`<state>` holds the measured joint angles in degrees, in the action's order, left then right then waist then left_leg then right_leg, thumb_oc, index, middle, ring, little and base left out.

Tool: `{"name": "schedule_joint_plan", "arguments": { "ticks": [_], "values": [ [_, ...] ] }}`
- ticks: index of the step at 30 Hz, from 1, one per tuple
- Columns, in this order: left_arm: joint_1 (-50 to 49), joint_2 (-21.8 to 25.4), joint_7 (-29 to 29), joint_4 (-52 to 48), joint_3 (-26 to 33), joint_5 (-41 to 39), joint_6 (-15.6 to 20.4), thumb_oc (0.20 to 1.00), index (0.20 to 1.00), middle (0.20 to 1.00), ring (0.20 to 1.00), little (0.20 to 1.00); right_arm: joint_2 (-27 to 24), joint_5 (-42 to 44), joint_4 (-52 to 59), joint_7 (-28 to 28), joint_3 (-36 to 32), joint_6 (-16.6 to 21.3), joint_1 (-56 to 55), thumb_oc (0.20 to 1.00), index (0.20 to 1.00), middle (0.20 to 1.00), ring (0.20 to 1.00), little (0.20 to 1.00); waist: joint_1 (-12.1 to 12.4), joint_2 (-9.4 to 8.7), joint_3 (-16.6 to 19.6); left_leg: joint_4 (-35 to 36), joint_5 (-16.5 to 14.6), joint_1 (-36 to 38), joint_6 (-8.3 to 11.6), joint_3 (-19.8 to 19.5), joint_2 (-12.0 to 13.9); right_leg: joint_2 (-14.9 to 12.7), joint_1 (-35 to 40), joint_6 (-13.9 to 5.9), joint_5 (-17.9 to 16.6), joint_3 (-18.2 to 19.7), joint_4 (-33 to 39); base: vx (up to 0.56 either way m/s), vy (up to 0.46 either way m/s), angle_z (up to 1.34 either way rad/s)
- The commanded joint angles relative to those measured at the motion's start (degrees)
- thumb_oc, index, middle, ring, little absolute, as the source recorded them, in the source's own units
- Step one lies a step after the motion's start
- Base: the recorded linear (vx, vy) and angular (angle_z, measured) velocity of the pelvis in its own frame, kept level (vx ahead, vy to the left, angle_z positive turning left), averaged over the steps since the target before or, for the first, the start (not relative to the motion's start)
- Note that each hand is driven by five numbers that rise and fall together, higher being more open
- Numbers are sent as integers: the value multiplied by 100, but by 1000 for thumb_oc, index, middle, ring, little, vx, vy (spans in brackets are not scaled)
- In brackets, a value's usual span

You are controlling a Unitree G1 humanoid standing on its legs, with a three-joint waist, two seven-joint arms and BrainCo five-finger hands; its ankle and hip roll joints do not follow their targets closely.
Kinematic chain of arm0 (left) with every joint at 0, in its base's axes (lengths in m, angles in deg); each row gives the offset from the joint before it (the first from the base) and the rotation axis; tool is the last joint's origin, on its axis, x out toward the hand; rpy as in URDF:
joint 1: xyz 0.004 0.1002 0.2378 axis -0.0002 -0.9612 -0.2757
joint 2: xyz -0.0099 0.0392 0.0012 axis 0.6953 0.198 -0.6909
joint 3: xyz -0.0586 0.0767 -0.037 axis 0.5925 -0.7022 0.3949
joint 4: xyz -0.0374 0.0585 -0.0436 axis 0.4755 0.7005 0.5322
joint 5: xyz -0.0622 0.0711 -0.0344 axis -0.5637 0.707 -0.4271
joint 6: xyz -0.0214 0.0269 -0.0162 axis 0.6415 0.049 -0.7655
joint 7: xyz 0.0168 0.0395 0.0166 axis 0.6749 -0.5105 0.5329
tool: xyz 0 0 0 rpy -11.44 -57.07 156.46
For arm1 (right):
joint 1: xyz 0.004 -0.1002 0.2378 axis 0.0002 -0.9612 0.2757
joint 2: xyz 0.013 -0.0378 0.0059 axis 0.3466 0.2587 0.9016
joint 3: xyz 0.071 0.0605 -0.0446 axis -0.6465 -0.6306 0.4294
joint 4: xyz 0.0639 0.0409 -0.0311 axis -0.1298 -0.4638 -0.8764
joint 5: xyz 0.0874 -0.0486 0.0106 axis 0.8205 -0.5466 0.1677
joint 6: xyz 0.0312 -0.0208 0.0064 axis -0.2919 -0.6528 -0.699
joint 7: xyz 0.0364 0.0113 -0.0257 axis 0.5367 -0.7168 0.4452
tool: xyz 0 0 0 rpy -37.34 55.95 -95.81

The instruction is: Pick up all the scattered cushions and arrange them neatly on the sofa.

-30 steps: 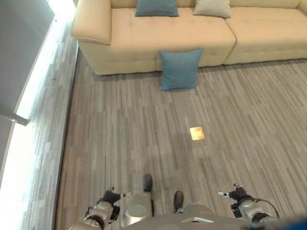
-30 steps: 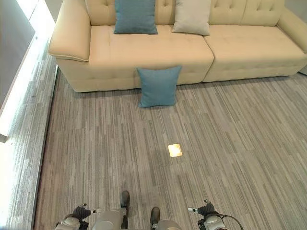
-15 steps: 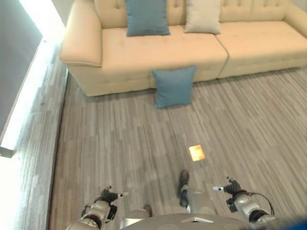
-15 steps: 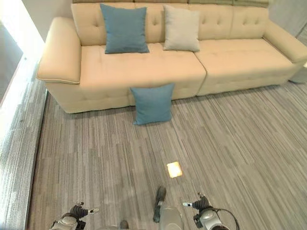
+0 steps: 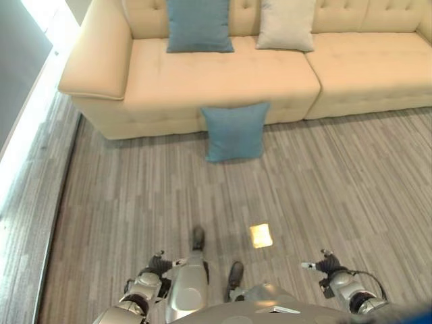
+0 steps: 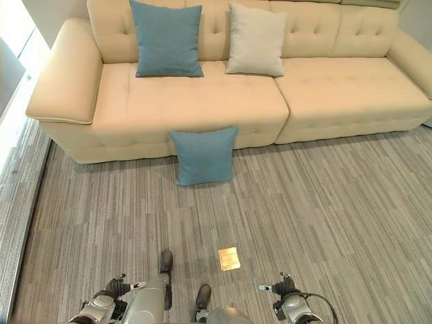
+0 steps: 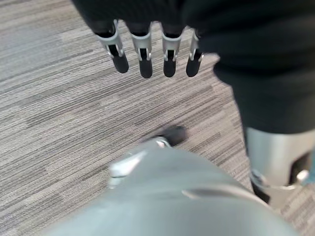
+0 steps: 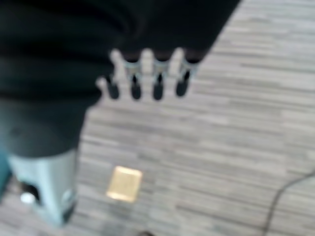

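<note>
A blue cushion stands on the floor, leaning against the front of the cream sofa. On the sofa's seat another blue cushion and a beige cushion lean upright against the backrest. My left hand hangs low at the lower left, far from the floor cushion, fingers straight and empty. My right hand hangs at the lower right, fingers straight, holding nothing.
Grey striped carpet runs from me to the sofa. A small yellow tile lies on the carpet just ahead. A bright strip runs along the wall at the left. The sofa's right seat is bare.
The camera has moved forward and swayed, so the sofa and floor cushion look nearer and shifted left. Both hands hang as before. The cushions have not moved.
</note>
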<state>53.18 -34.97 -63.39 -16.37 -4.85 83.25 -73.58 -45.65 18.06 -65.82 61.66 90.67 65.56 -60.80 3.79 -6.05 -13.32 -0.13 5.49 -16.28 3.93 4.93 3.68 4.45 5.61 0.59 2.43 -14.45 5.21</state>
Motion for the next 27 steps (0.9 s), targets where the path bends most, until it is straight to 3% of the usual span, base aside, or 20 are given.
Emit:
{"name": "schedule_joint_plan", "arguments": {
  "ticks": [1,5,8,9,10,11,13,15,16,17,21,26,27],
  "values": [
    [-44,16,-1,129,-258,155,40,1000,1000,1000,1000,1000,-230,19,239,-84,-90,81,-79,1000,1000,1000,1000,1000,85,47,180,-747,-473,377,-180,-57,-172,-747,60,-383,318,211,-342,229,250,-42],
    [-82,131,-37,118,-200,207,10,1000,1000,1000,1000,1000,-113,-38,372,-1,-95,75,-26,1000,1000,1000,1000,1000,152,10,207,-871,-891,752,-490,40,-357,-1166,-219,-649,329,319,-1602,211,270,-51],
    [-65,227,-22,40,-166,167,12,1000,1000,1000,1000,1000,-92,-36,488,38,-59,70,57,1000,1000,1000,1000,1000,119,102,99,-891,-1102,1038,-731,113,-405,-1441,-719,-759,-157,178,-2759,121,216,4],
    [-64,227,-22,39,-165,167,12,1000,1000,1000,1000,1000,-92,-36,489,38,-59,69,58,1000,1000,1000,1000,1000,123,99,96,-893,-1104,1039,-734,119,-409,-1447,-726,-763,-151,185,-2774,126,195,-19],
    [-60,256,-7,32,-127,116,33,1000,1000,1000,1000,1000,-77,-43,505,26,-76,82,71,1000,1000,1000,1000,1000,136,166,63,-869,-1209,1197,-781,175,-380,-1672,-935,-793,-268,-77,-3057,121,96,-20],
    [-60,254,-5,26,-117,91,36,1000,1000,1000,1000,1000,-77,-43,485,33,-90,77,77,1000,1000,1000,1000,1000,142,174,58,-833,-1245,1301,-777,197,-376,-1763,-960,-777,-245,-206,-2947,236,102,-12],
    [-32,236,-16,59,-138,116,47,1000,1000,1000,1000,1000,-130,-75,463,27,-97,54,148,1000,1000,1000,1000,1000,73,191,37,-651,-1291,1555,-748,60,-447,-1612,-1150,-728,-121,-163,-2278,237,-9,-8],
    [-12,200,-15,118,-139,140,49,1000,1000,1000,1000,1000,-145,-98,457,19,-92,33,198,1000,1000,1000,1000,1000,-2,158,28,-506,-1321,1700,-709,-26,-532,-1568,-1308,-787,-313,-81,-1528,160,-50,-4],
    [-12,199,-15,119,-138,141,49,1000,1000,1000,1000,1000,-145,-98,457,19,-91,33,198,1000,1000,1000,1000,1000,-6,164,28,-503,-1322,1704,-707,-31,-526,-1560,-1294,-786,-320,-89,-1510,178,-56,13],
    [7,178,-4,157,-115,103,76,1000,1000,1000,1000,1000,-158,-132,450,30,-71,-2,219,1000,1000,1000,1000,1000,-81,150,-19,-421,-1320,1819,-672,-155,-593,-1501,-1469,-870,-536,127,-1123,134,-37,24],
    [0,117,-8,231,-105,119,100,1000,1000,1000,1000,1000,-176,-163,378,21,-56,2,165,1000,1000,1000,1000,1000,-110,116,18,-356,-1417,1962,-617,-333,-615,-1394,-1425,-877,-617,305,-951,247,-116,34],
    [-62,41,-36,255,-159,93,78,1000,1000,1000,1000,1000,-170,-32,329,31,-62,103,37,1000,1000,1000,1000,1000,-175,52,194,-565,-1552,1997,-301,-505,-292,-1135,-1149,-559,-276,245,-1001,244,-236,49],
    [1,23,-32,209,-213,59,63,1000,1000,1000,1000,1000,-196,109,339,4,-127,143,19,1000,1000,1000,1000,1000,-209,-4,135,-1276,-1403,1652,-121,-485,-170,-1072,-1007,-422,-183,161,-915,143,-229,73]
  ]
}}
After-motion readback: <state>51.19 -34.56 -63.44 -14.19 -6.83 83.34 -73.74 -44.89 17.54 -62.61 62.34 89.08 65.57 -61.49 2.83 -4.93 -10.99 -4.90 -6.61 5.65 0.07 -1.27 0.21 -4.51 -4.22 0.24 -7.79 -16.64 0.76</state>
